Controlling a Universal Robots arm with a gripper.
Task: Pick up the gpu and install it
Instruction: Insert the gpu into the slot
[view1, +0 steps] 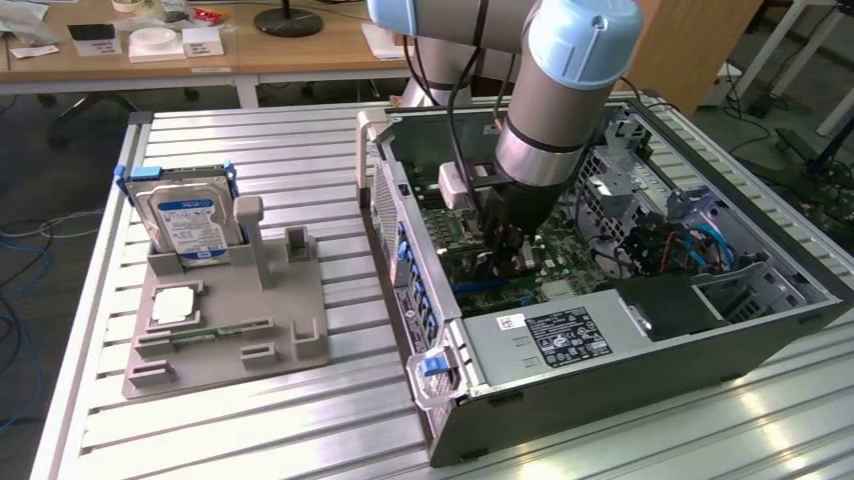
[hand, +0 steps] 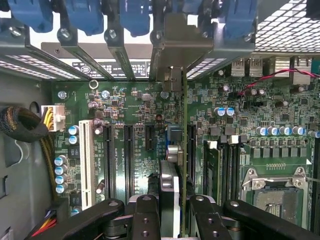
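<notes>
Looking down through the wrist view, I see my gripper (hand: 172, 212) pinching the gpu (hand: 184, 150) edge-on, standing over the motherboard (hand: 125, 105) slots. In the exterior view, the arm (view1: 567, 110) hides the card inside the computer case (view1: 667, 340).

Green motherboard (hand: 150, 125), blue-white hard drive (view1: 187, 222)

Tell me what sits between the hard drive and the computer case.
In the exterior view, a grey holder's upright posts and bare slatted table lie between the hard drive and the computer case.
</notes>
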